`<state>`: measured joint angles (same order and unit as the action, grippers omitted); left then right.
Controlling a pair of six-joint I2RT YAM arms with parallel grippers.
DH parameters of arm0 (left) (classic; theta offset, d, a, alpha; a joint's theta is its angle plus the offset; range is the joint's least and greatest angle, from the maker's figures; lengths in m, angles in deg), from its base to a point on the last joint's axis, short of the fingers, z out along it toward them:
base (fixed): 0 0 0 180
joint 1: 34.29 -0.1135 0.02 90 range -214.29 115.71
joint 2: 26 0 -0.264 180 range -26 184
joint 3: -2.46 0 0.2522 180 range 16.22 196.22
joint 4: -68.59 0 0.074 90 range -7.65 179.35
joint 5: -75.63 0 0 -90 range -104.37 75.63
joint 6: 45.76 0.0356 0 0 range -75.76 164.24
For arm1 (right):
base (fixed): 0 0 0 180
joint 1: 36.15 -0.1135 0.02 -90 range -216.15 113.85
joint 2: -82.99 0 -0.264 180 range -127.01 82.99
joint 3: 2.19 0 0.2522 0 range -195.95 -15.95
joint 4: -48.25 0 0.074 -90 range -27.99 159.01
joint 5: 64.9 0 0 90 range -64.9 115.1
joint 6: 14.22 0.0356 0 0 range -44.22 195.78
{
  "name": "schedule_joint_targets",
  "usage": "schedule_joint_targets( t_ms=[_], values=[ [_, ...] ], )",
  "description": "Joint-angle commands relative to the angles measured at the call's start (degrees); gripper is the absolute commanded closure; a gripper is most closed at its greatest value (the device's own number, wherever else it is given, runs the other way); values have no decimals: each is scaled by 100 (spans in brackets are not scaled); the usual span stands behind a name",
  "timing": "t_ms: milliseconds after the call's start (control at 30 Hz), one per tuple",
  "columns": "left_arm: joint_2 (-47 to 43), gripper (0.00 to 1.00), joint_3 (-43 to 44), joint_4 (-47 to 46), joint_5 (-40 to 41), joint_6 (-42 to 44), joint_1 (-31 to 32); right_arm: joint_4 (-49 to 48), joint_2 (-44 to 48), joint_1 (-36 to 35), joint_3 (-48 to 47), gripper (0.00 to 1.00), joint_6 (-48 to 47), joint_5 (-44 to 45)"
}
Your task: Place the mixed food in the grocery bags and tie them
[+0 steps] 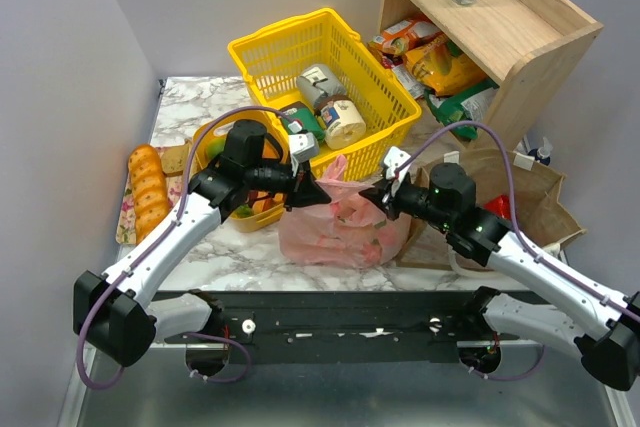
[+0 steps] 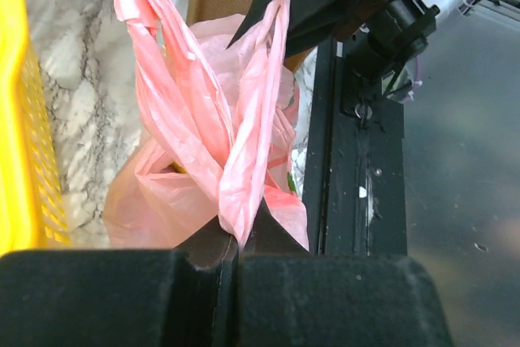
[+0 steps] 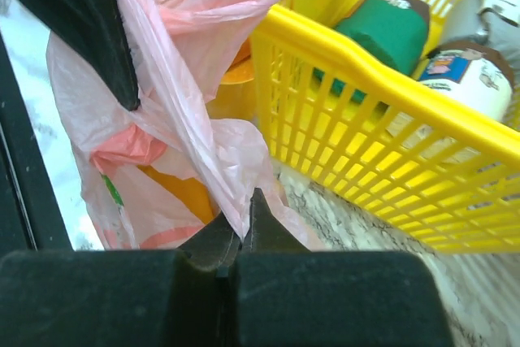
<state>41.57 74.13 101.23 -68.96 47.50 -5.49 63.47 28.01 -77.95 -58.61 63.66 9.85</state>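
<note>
From the top view, the pink bag (image 1: 340, 232) sits at the middle of the near edge of the marble table (image 1: 195, 97), just in front of the yellow basket (image 1: 300, 57). The left gripper (image 1: 318, 194) and the right gripper (image 1: 372, 197) meet over the bag from either side, each at one of its raised handles. The brown paper bag (image 1: 535, 197) stands at the right edge, touching or nearly touching the pink one. A bread loaf (image 1: 148, 189) lies along the left edge, and a wooden shelf (image 1: 520, 42) rises at the far right corner.

In the left wrist view, the left gripper (image 2: 240, 237) has its jaws pressed together on one pink handle, which stretches up from the pinch in a taut strip. The right gripper (image 2: 272, 14) reaches in from the top, its dark tip against the upper end of the plastic. The basket wall fills the left side and marble shows beside it.

In the right wrist view, the right gripper (image 3: 240, 221) is also clamped, pinching a fold of the other handle between its tips. The left gripper's black finger (image 3: 77, 22) comes in at the top left, against the plastic. Orange and green toy food (image 3: 175, 188) shows through the thin film. Tins (image 3: 386, 30) lie in the basket behind it.
</note>
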Motion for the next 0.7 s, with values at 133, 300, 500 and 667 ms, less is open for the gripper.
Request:
schedule_joint_targets(
  t_ms=[133, 300, 500, 667],
  values=[
    [-25, 100, -8, -111, 45, -168, -23, 320, 181, 120, 249, 99, 430, 1386],
    [116, 100, -122, -401, 80, -483, 179, 355, 5, 120, 100, 94, 456, 1095],
    [107, 100, -131, -595, 335, -670, 197, 767, 470, 120, -103, 39, 438, 507],
    [81, 100, -148, -552, 344, -626, 249, 839, 1059, 120, -400, 21, 947, -84]
  ],
)
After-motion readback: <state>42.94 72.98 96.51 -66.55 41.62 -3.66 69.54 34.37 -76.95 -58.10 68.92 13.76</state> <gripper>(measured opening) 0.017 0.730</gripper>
